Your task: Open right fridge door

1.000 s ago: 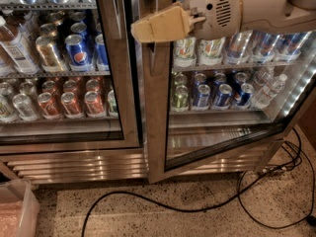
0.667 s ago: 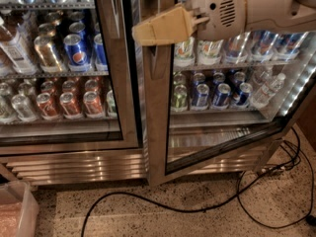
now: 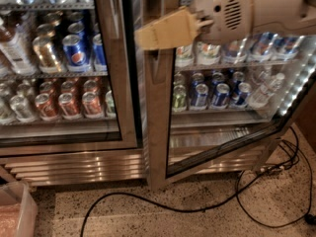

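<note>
The right fridge door is a glass panel in a wide steel frame. It stands ajar, its left edge swung out toward me and its bottom rail slanting back to the right. My gripper, tan with a white arm housing behind it, sits at the upper part of that free left edge, against the frame. Cans and bottles on the lit shelves show through the glass.
The left fridge door is closed, with Pepsi and orange cans behind it. A black cable loops over the speckled floor in front, and more cables lie at the right. A pale plastic bin stands at the bottom left.
The gripper and the door's free edge have shifted only slightly down and right in the view. The door stands ajar as before.
</note>
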Controlling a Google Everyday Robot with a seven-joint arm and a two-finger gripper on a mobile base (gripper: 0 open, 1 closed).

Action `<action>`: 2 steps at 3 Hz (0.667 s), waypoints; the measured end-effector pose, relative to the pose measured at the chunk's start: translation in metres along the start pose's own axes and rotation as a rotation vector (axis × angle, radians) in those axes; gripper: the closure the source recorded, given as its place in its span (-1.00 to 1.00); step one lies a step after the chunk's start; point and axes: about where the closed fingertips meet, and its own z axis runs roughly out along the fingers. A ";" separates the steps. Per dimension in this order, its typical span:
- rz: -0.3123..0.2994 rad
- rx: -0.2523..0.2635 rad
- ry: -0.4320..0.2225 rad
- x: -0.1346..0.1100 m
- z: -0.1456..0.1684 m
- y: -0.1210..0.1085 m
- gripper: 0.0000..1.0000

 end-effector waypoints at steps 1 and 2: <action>0.000 0.000 0.000 0.002 -0.001 0.001 1.00; 0.017 0.022 0.014 0.004 -0.005 0.009 1.00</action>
